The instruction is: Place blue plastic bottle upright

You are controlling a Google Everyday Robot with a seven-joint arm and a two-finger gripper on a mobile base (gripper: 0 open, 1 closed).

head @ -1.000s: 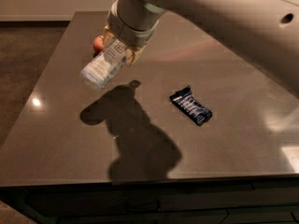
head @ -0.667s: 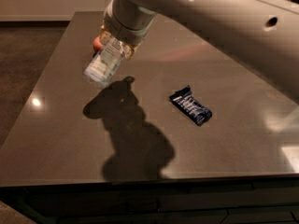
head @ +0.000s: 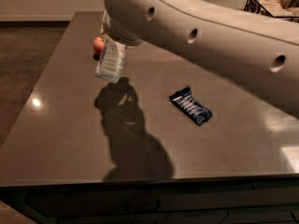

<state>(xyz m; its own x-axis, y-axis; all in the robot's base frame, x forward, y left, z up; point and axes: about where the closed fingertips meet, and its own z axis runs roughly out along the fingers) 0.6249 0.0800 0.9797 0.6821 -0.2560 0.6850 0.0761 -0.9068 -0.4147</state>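
1. Well, at the far left the table (head: 60, 139) is a dark brown slab, smooth and glossy, and a small round spot of lamp glare sits on it near the left edge.
2. Next comes the apple (head: 97, 45), a small, round, orange-pink fruit with a matt skin. It rests on the table at the back, just left of what I hold, and is partly hidden behind it.
3. The blue plastic bottle (head: 111, 60) hangs in the air above the table, close to upright, with its base tipped slightly to the left. Its body is thin clear plastic, a narrow cylinder wrapped in a pale blue-and-white label with fine dark print. The cap end is hidden behind my arm.
4. My gripper (head: 108, 34) is above the rear left part of the table. My fingers are clamped around the bottle's middle, though the arm's shell covers most of them.
5. Below the bottle a soft-edged, lumpy shadow (head: 128, 134) runs over the tabletop toward the front edge.
6. Right of the shadow, well apart from the bottle, the snack wrapper (head: 190, 106) lies flat and askew. It is dark blue crinkled foil with pale print and crimped ends.
7. My arm (head: 210, 31) sweeps across the top right, a thick, rounded, cream-coloured casing with a row of small dark round holes.
8. At the far right, pale glare patches lie on the table's gloss.
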